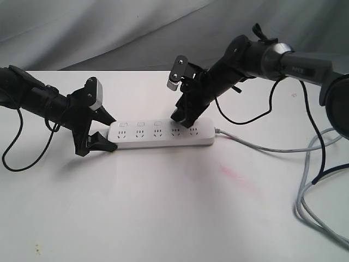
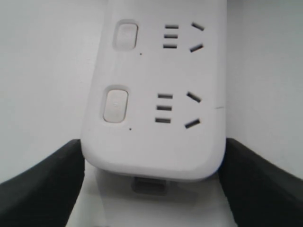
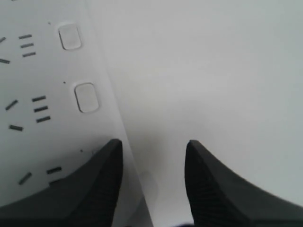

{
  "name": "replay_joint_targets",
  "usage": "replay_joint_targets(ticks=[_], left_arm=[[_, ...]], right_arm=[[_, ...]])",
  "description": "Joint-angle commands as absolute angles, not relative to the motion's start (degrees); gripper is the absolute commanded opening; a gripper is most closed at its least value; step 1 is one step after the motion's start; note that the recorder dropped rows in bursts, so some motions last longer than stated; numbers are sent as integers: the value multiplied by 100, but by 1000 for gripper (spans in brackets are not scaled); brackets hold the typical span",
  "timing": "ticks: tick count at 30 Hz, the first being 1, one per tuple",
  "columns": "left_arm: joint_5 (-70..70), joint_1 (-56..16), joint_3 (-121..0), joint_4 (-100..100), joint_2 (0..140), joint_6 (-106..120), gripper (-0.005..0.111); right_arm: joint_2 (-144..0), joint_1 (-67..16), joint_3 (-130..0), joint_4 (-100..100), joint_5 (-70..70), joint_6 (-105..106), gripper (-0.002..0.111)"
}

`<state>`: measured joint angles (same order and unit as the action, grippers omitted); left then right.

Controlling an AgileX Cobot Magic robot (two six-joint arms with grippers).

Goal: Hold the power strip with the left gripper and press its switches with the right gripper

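The white power strip lies flat across the middle of the table, its grey cord running off to the right. My left gripper straddles the strip's left end, and its two fingers press against both sides of that end. Two switches show just beyond them. My right gripper stands open over the strip's right part. One finger is down over the switch row, the other hangs over bare table. Two more switches lie ahead of it.
The white table ends at a grey cloth backdrop. Loops of grey cable lie at the right edge. A faint pink smear marks the table in front of the strip.
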<state>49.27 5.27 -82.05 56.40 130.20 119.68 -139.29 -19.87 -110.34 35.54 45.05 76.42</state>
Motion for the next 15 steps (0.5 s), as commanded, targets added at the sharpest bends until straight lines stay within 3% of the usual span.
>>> replay_joint_targets(ticks=[1, 15], left_arm=[[4926, 536, -8226, 5678, 13018, 12001, 66], [4926, 536, -8226, 5678, 13018, 12001, 66]], right_arm=[[-14036, -1930, -10981, 3253, 4664, 7665, 40], [-14059, -2091, -10981, 3274, 4667, 7665, 40]])
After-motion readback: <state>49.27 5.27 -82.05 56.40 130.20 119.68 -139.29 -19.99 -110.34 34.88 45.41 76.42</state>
